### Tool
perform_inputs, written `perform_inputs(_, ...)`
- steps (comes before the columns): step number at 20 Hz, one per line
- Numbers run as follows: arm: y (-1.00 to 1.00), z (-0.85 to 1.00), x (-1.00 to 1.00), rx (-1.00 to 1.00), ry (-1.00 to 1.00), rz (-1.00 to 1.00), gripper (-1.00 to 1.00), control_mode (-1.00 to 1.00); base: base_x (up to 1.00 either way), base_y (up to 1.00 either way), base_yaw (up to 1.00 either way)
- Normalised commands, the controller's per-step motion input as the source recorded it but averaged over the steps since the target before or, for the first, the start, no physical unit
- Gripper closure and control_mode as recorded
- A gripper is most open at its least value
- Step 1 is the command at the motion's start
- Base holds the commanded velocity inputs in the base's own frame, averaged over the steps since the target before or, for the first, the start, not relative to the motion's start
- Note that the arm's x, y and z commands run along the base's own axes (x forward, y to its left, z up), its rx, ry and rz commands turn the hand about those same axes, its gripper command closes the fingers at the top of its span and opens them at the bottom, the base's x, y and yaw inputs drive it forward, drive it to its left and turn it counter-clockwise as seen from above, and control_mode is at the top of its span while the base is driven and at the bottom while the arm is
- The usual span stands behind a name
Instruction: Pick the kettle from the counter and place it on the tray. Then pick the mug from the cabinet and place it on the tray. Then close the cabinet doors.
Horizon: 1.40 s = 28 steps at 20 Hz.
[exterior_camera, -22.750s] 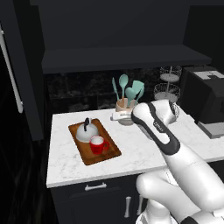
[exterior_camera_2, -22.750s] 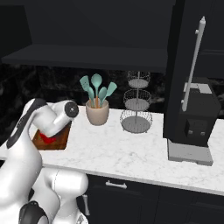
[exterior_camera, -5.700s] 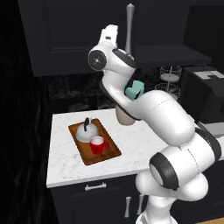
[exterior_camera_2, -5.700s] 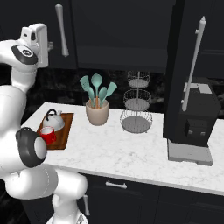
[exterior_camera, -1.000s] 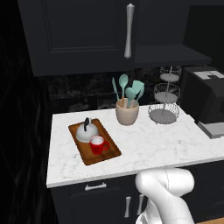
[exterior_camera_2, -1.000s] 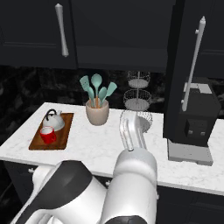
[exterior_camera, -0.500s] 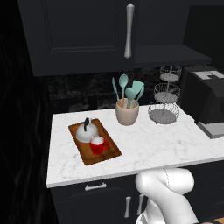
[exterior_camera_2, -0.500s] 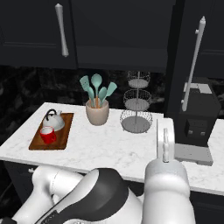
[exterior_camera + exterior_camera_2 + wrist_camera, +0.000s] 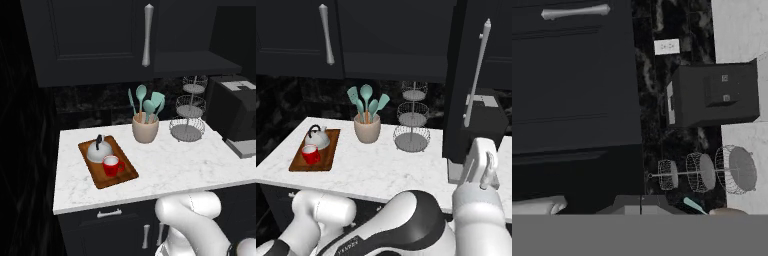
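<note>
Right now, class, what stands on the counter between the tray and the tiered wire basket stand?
A beige utensil crock holding teal utensils stands between the tray and the wire basket stand, seen in both base views.

Bare counter (image 9: 170,167) lies open before the tray (image 9: 126,176); crock (image 9: 145,131) and wire stand (image 9: 187,127) crowd the back.

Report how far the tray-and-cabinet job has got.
Done: the kettle and red mug both sit on the wooden tray on the counter. Only the left upper cabinet door looks shut, handle flat against the front. In hand: nothing; the gripper is closed and empty. Left: closing the right cabinet door.
</note>
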Motion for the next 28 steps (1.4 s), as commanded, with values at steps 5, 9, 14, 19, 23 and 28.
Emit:
perform_inputs(5, -0.32, -0.08, 0.62, 0.18, -0.02, 0.0, 1.0, -1.0, 0.0, 0.0, 0.0)
perform_inputs(9, -0.42, -0.13, 0.73, 0.17, 0.0, 0.0, 1.0, -1.0, 0.0, 0.0, 0.0)
perform_inputs(14, -0.45, -0.12, 0.65, 0.14, 0.0, 0.0, 1.0, -1.0, 0.0, 0.0, 0.0)
perform_inputs(19, -0.01, 0.03, 0.11, 0.1, -0.05, 0.01, 1.0, -1.0, 0.0, 0.0, 0.0)
perform_inputs(23, 0.23, 0.17, -0.02, 0.04, -0.12, 0.08, 1.0, -1.0, 0.0, 0.0, 0.0)
perform_inputs(28, 0.57, 0.17, 0.0, 0.02, -0.11, 0.12, 1.0, -1.0, 0.0, 0.0, 0.0)
